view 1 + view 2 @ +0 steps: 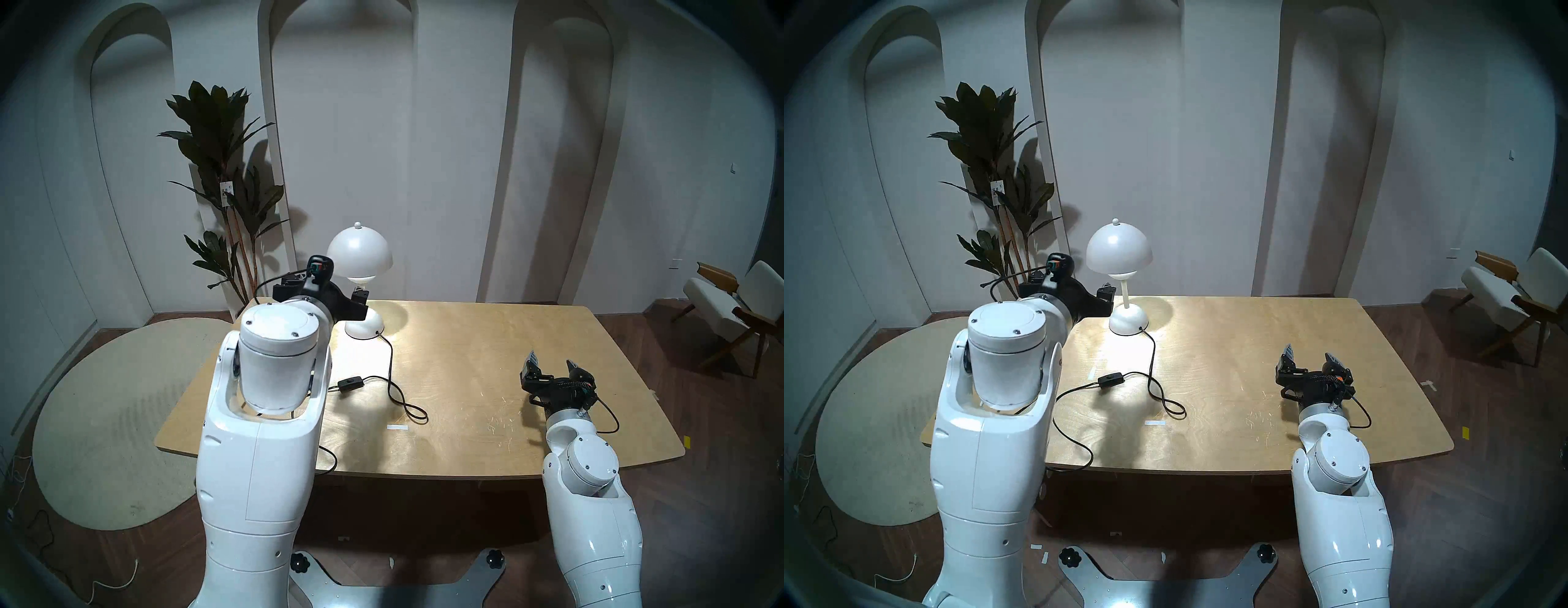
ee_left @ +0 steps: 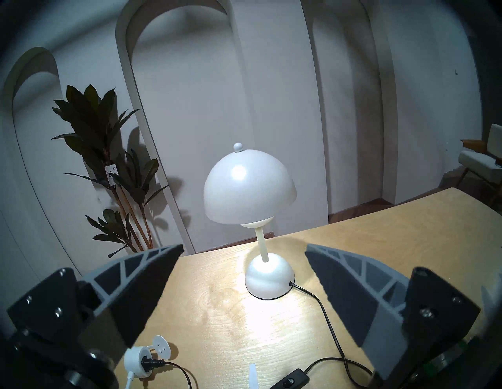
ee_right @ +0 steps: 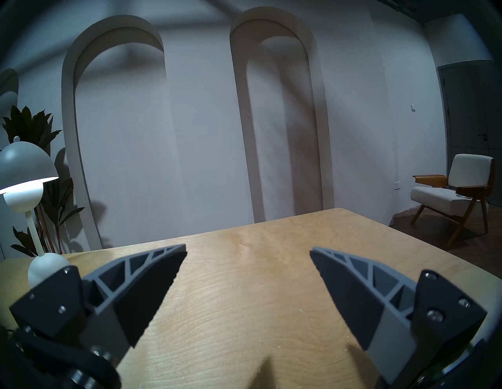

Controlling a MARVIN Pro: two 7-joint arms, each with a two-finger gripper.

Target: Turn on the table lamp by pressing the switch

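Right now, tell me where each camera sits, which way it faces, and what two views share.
Head left: high, looking down at the table; both arms show.
Head right: nearly the same picture, the switch unhidden.
Left wrist: low over the table, facing the lit lamp; the open left gripper frames it.
Right wrist: low, facing the wall and chair; the open right gripper shows.
Shared: both wrist views catch the lamp.

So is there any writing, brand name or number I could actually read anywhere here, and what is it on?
Nothing can be read.
White tag on the plant: dark print, too blurred to read.
Table lamp, lit: no visible marking.
Switch on the cord: no legible marking.
White socket adapter: no lettering visible.
Left gripper and right gripper, both open: no labels.
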